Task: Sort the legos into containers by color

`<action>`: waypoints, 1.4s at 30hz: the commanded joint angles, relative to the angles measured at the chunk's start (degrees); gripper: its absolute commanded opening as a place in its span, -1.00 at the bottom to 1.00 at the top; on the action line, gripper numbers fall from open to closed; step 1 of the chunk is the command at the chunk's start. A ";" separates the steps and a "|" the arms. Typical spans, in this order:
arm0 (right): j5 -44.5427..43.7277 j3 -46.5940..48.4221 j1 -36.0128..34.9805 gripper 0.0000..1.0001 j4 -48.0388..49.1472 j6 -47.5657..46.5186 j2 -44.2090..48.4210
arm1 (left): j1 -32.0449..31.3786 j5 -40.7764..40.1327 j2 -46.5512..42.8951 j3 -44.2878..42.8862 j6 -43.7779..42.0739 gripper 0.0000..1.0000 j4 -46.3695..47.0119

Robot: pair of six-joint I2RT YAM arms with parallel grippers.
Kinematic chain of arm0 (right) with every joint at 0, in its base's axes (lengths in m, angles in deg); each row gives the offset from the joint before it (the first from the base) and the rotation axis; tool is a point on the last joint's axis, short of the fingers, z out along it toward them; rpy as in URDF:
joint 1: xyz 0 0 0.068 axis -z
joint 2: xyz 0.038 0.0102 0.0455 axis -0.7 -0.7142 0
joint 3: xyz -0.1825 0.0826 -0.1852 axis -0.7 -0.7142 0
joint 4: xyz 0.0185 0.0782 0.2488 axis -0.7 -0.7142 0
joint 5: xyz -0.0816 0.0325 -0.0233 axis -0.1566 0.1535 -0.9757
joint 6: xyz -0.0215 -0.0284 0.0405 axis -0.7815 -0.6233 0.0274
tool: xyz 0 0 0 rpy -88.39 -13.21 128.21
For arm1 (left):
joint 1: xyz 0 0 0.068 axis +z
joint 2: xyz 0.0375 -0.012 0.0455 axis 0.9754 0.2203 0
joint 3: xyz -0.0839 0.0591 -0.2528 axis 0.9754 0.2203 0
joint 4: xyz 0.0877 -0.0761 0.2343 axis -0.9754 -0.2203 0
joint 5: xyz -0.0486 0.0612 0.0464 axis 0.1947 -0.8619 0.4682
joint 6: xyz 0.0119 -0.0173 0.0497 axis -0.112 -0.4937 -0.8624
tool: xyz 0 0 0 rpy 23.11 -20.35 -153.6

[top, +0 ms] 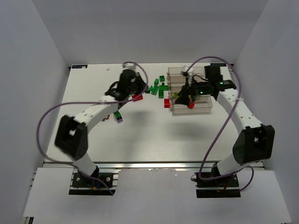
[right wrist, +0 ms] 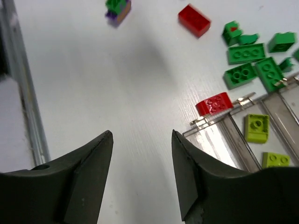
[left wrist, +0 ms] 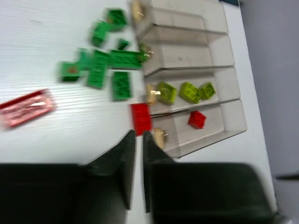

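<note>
The clear containers [top: 202, 108] stand right of centre, also in the left wrist view [left wrist: 219, 51] and the right wrist view [right wrist: 233, 140]. One bin holds yellow-green bricks [left wrist: 187, 92], the nearest bin a red brick [left wrist: 196, 119]. Loose green bricks [top: 159, 88] lie left of the bins. A red brick [left wrist: 140, 118] lies by the bin ends. My left gripper [top: 133, 93] hangs left of the green bricks. Its jaws [left wrist: 139, 140] are shut and empty, the red brick just beyond them. My right gripper [top: 186, 99] is over the bins' near left end, open and empty [right wrist: 141, 140].
A red brick lies beside the left gripper. A purple and green brick [top: 117, 115] and a small red piece [top: 106, 116] lie under the left arm. White walls enclose the table.
</note>
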 commanded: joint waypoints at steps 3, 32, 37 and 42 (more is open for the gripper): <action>-19.46 6.49 -13.90 0.22 -5.40 -7.93 -6.29 | 5.31 -6.19 -22.38 19.47 -0.11 -0.15 -4.73; -56.93 35.68 -24.82 0.72 -19.99 -29.01 -40.49 | 6.19 -20.79 -64.15 42.37 12.02 0.39 -23.28; -58.77 36.03 -24.91 0.68 -19.72 -31.65 -43.49 | 6.19 -20.52 -64.50 42.63 12.81 0.39 -23.64; -58.51 36.12 -25.00 0.65 -18.84 -32.62 -44.63 | 6.19 -20.61 -65.30 42.98 13.52 0.39 -24.25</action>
